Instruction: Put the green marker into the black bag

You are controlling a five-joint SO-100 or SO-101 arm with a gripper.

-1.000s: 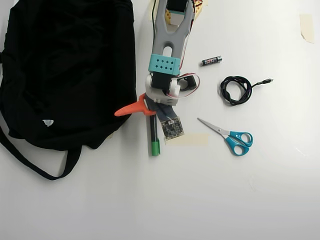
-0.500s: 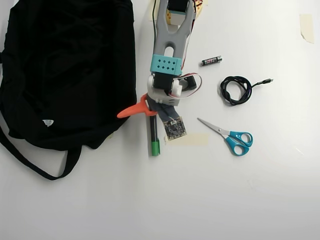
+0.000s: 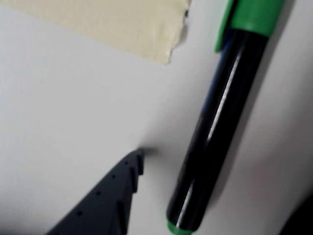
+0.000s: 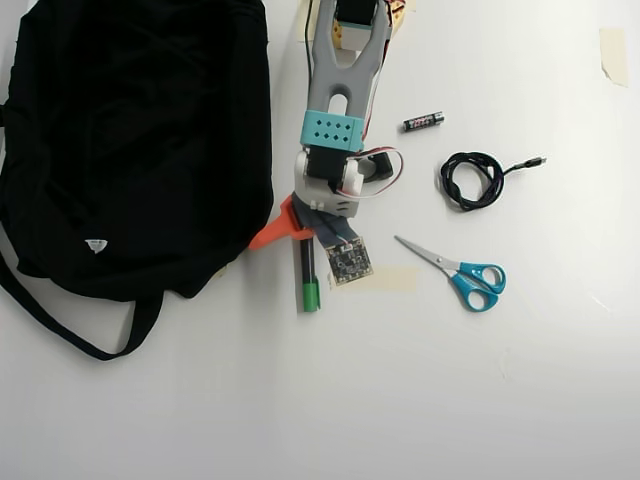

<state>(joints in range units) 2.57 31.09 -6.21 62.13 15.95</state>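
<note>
1. Overhead view: one black bag [image 4: 130, 140] lay at the left, its inside not visible. One green marker [image 4: 308, 275] lay on the white table [image 4: 400, 400] just right of the bag, cap toward the bottom edge.
2. Also one battery [image 4: 423, 121], one coiled cable [image 4: 473, 180], one pair of scissors [image 4: 455, 270], and tape [image 4: 385, 280].
3. The gripper [image 4: 300, 240] sat over the marker's upper end, its orange finger [image 4: 270, 235] splayed left: jaws apart.
4. Wrist view: one marker [image 3: 220, 132] lay flat; the dark finger [image 3: 105, 200] stood beside it, not touching. One tape strip [image 3: 107, 24] above.
</note>
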